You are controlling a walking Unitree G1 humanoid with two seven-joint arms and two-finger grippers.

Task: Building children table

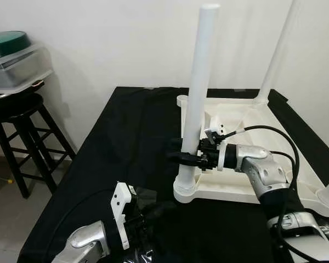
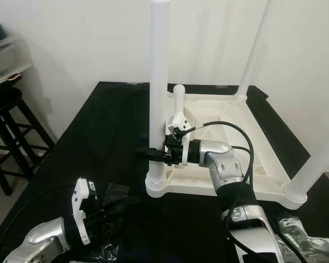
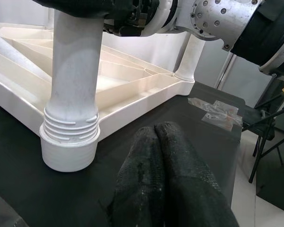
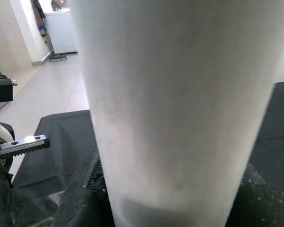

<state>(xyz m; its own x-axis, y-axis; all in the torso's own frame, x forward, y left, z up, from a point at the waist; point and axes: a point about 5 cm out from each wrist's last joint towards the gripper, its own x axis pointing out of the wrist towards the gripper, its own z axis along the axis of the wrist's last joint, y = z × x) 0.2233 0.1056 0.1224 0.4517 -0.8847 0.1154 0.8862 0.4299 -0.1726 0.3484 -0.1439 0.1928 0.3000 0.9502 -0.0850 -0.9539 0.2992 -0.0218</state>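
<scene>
Three legs up on tabletop [image 1: 247,181]; right gripper [image 1: 182,155] pinches corner leg [image 1: 200,82]; left gripper [image 3: 163,156] pressed together nearby.

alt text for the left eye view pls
The right gripper is clamped around a white table leg standing upright in a corner socket of the upturned white tabletop on a black cloth. The left gripper rests low nearby.
</scene>
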